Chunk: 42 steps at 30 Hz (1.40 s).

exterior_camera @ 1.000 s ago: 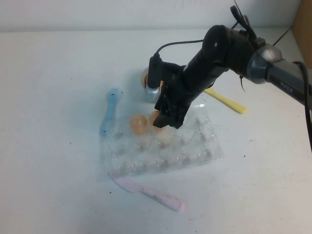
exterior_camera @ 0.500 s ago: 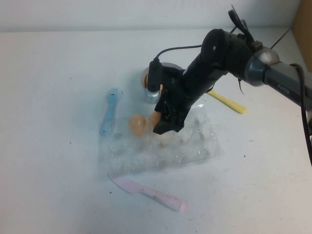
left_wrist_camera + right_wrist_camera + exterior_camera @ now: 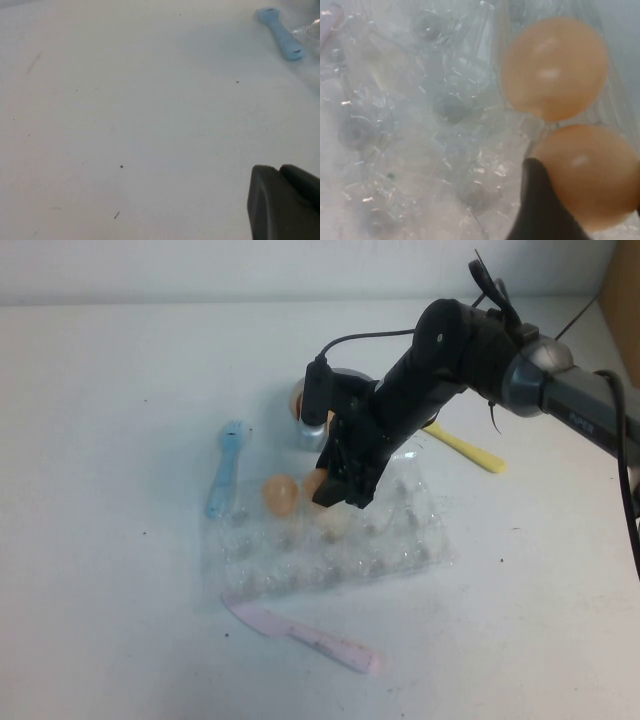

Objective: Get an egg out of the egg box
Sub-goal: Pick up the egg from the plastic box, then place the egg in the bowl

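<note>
My right gripper [image 3: 338, 495] hangs over the egg box's [image 3: 420, 545] far edge, one finger [image 3: 540, 210] against the egg [image 3: 587, 175]; whether I grip it, I cannot tell. My left gripper [image 3: 285, 202] sits parked over bare table, jaws unreadable.

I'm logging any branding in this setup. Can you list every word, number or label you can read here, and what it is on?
There is one marking only: pale lettering on the right arm's grey forearm in the high view, too blurred to read. Nothing readable shows on the egg box, the eggs, the utensils or the table.
</note>
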### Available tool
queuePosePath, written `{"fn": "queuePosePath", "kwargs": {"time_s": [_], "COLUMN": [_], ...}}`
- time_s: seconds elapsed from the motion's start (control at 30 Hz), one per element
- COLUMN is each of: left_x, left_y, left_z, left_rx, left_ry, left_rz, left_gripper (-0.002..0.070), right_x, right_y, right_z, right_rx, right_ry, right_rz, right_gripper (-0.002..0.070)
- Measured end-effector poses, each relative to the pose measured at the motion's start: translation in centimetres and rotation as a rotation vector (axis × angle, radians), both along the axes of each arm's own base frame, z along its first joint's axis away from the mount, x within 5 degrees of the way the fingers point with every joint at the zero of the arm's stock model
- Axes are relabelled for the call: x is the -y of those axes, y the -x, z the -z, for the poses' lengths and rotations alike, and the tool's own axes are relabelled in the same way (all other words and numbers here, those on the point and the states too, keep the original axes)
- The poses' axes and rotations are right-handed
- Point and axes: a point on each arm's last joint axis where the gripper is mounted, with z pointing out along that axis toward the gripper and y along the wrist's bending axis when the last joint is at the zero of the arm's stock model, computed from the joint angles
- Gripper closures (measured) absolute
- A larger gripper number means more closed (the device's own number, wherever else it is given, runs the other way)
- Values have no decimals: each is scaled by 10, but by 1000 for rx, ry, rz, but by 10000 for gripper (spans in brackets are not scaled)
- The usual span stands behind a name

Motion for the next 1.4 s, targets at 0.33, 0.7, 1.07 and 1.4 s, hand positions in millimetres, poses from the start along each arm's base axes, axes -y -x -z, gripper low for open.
{"fn": "queuePosePath", "kwargs": {"time_s": [0.33, 0.7, 1.07, 1.4], "left_x": [0, 0, 0, 0], "left_y": [0, 0, 0, 0], "left_z": [0, 0, 0, 0], "left_rx": [0, 0, 0, 0], "left_ry": [0, 0, -2, -2], "left_rz": [0, 0, 1, 1], "left_gripper": [678, 678, 678, 678], "right_x": [2, 7, 9, 21], "right_y": [4, -1, -43, -65], "right_z": [-24, -73, -37, -19], "right_rx": [38, 178, 273, 295], "right_ry": [-22, -83, -166, -246], "right_rz": [-5, 148, 492, 638], "right_gripper": [337, 337, 338, 245]}}
